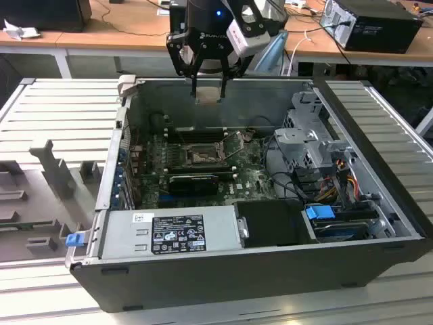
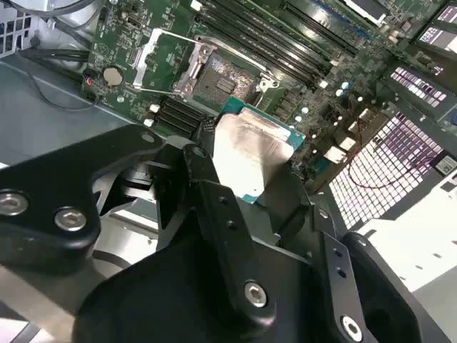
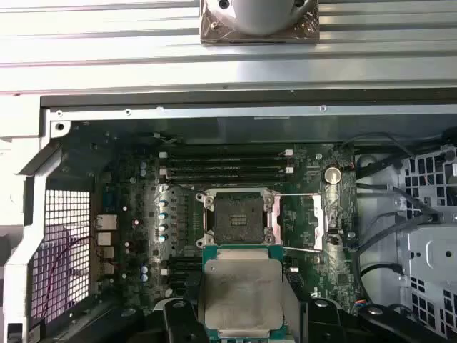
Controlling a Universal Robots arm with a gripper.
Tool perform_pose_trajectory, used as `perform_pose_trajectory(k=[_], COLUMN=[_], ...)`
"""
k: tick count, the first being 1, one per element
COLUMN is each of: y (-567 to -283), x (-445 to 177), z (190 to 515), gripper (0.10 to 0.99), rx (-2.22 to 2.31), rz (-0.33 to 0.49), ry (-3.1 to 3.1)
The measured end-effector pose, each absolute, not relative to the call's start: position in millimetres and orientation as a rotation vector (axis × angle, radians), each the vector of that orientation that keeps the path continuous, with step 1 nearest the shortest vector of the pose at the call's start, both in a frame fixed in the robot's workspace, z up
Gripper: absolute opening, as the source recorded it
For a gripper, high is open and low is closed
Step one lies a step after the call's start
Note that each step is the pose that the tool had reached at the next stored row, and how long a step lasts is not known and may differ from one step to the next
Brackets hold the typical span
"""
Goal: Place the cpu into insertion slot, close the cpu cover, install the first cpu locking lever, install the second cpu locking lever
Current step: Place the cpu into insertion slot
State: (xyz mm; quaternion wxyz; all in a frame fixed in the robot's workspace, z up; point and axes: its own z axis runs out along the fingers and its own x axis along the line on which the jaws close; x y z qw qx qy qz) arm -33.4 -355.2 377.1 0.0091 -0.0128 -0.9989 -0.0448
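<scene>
Exterior view: the claw (image 1: 208, 87) hangs over the far wall of the open case (image 1: 223, 271), which lies on its side on the slatted tabletop (image 1: 54, 108); its fingers are wide apart, holding the cpu (image 1: 208, 93), a pale patch between the tips, above the board (image 1: 250, 179) and apart from it. In both wrist views the cpu (image 3: 243, 293) (image 2: 250, 146) is pinched by two opposite edges, metal top turned towards the cameras, green rim showing around it; it is close to square, so no long axis can be told, and in the first wrist view its edges run parallel to those of the slot (image 3: 239, 218). The slot (image 2: 225, 82) sits bare on the green board, dark centre exposed, just beside the memory slots (image 3: 225, 164); the cpu is not yet in it. The cover (image 3: 312, 221) (image 2: 161, 61) is swung open, away from the slot, on the side of the slot towards the exterior view's right.
</scene>
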Motion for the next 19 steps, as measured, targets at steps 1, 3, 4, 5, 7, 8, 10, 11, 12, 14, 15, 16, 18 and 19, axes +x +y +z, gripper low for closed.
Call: perform_pose_trajectory(k=[1,3,4,5,7,8,10,11,12,14,15,16,18,19], y=[-355.2,-355.2,-355.2,-355.2,-355.2,-355.2,-355.2,-355.2,-355.2,-355.2,-355.2,-355.2,-355.2,-355.2], x=[-33.4,-33.4,-33.4,-33.4,-33.4,-33.4,-33.4,-33.4,-33.4,-33.4,-33.4,-33.4,-33.4,-33.4], z=[377.1,377.1,377.0,377.1,377.0,377.1,377.1,377.0,376.8,376.3,375.9,375.7,375.5,375.6], gripper=[0.529,0.529,0.529,0.529,0.529,0.529,0.529,0.529,0.529,0.529,0.529,0.529,0.529,0.529], rx=[-0.041,-0.108,-0.134,-0.163,-0.196,-0.224,-0.272,-0.303,-0.307,-0.307,-0.307,-0.307,-0.313,-0.328], rz=[-0.140,-0.141,-0.141,-0.141,-0.142,-0.142,-0.142,-0.142,-0.142,-0.142,-0.142,-0.142,-0.139,-0.138], ry=[-3.120,-3.120,-3.120,-3.119,-3.119,-3.117,-3.115,-3.113,-3.113,-3.113,-3.113,-3.113,-3.113,-3.112])
